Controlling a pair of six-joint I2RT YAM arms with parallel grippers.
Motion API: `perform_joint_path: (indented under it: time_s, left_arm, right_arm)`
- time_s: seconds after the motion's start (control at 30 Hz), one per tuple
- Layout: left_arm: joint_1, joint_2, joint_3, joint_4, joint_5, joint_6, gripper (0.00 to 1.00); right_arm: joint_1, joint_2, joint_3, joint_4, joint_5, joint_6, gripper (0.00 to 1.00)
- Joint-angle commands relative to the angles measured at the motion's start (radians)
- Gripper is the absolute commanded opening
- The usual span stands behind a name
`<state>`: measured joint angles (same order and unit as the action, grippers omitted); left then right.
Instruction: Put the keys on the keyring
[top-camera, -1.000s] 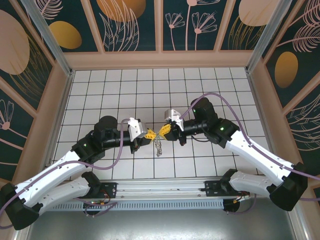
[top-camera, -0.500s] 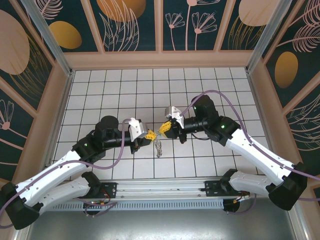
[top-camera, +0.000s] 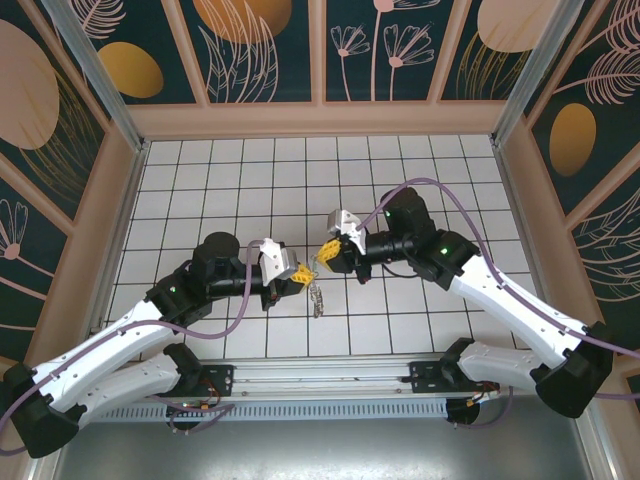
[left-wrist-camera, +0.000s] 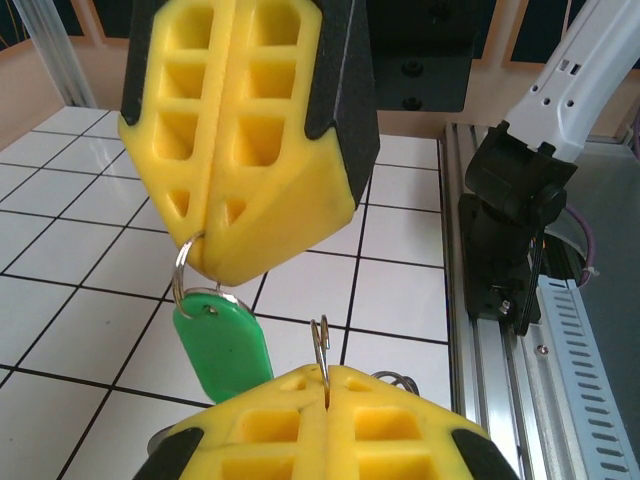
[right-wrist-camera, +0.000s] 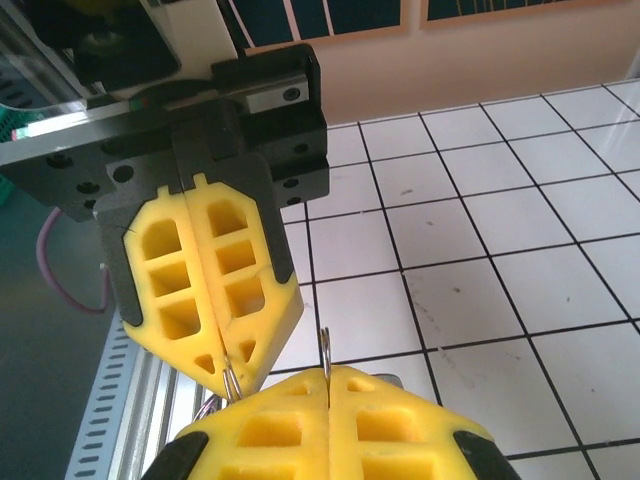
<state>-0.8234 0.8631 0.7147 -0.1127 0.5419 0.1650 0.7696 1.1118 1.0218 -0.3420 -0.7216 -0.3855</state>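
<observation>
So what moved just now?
The right end effector slid a little left and away from the bases; the left end effector barely shifted. Both stay pinched shut on thin silver wire rings, green plastic key tag still dangling.

The left gripper (left-wrist-camera: 326, 378) and right gripper (left-wrist-camera: 208, 238) have fingers of matt, faintly grainy yellow plastic backed by smooth black plastic. The keys (left-wrist-camera: 222, 348) carry a glossy, smooth green plastic head. The keyring (left-wrist-camera: 322, 345) is thin, bright bare metal wire. The table (left-wrist-camera: 400, 270) is glossy white tile, with a dull grey metal rail (left-wrist-camera: 560, 380) along its near edge.
</observation>
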Motion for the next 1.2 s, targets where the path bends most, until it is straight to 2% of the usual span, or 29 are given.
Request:
perform_joint_path:
  time_s: [0.0,0.43,1.17]
  left_arm:
    - [-0.005,-0.007,0.036,-0.005,0.012,0.018,0.0]
    - [-0.006,-0.01,0.031,0.002,0.023,0.021,0.0]
    - [-0.005,-0.016,0.029,0.008,0.034,0.018,0.0]
  right_arm:
    - [0.01,-0.01,0.052,-0.082,0.044,-0.03,0.0]
    - [0.013,-0.008,0.089,-0.22,0.021,-0.019,0.0]
    - [0.019,0.0,0.084,-0.242,-0.067,-0.045,0.0]
